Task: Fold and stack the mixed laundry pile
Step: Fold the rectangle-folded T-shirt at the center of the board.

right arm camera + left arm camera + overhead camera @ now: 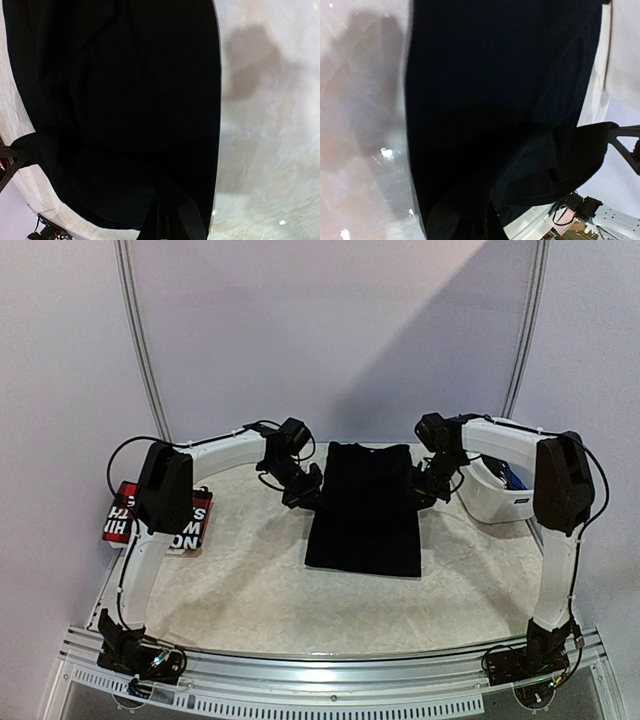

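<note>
Black garment (363, 510) is lying flat on the table (250, 585), stretching between both pincers. The left pincer (303, 492) is clamping the edge nearest it, and the right pincer (425, 488) is clamping the opposite edge, cloth bunching into each. A red-black printed sign (118, 520) is sitting well outside the left pincer, and a white basket (500, 502) is sitting just outside the right one.

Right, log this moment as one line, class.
black shirt: spread centrally | left pincer: shut on far-left edge | right pincer: shut on far-right edge | red printed sign: left, apart | basket: right
</note>
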